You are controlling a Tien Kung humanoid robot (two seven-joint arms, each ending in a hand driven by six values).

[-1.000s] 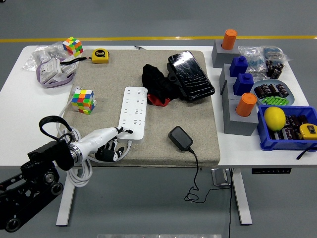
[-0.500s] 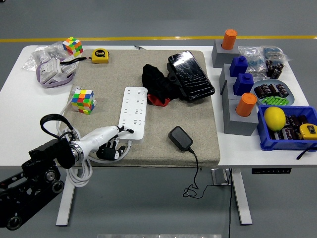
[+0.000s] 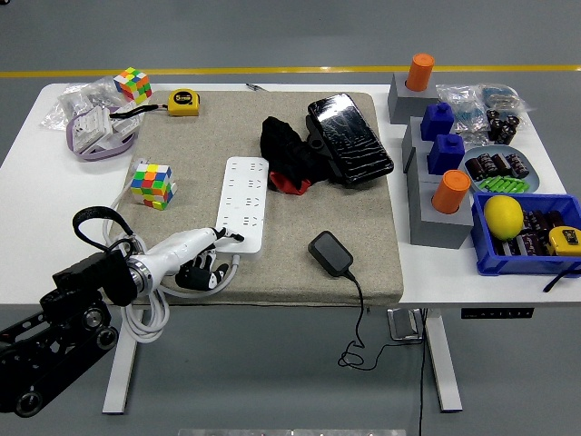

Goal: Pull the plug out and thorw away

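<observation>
The white power strip (image 3: 245,204) lies on the grey mat (image 3: 363,218), with nothing plugged into it. The black plug adapter (image 3: 331,252) lies loose on the mat to the strip's right, and its thin black cable (image 3: 359,318) hangs over the table's near edge. My left hand (image 3: 216,243), white on a black arm, reaches in from the lower left. It lies over the strip's thick white cord (image 3: 145,313), with its fingertips at the strip's near left corner. The fingers are relaxed and hold nothing. My right hand is out of view.
Two colour cubes (image 3: 152,184) (image 3: 132,84), a yellow tape measure (image 3: 184,101) and a bag of parts (image 3: 91,123) are at the left. A black pouch (image 3: 349,138) and dark cloth (image 3: 286,154) are at the back. Grey blocks (image 3: 436,213) and a blue bin (image 3: 526,236) with a lemon stand at the right.
My left hand and arm have barely moved. The near end of the strip has shifted a little left. The plug has not moved.
</observation>
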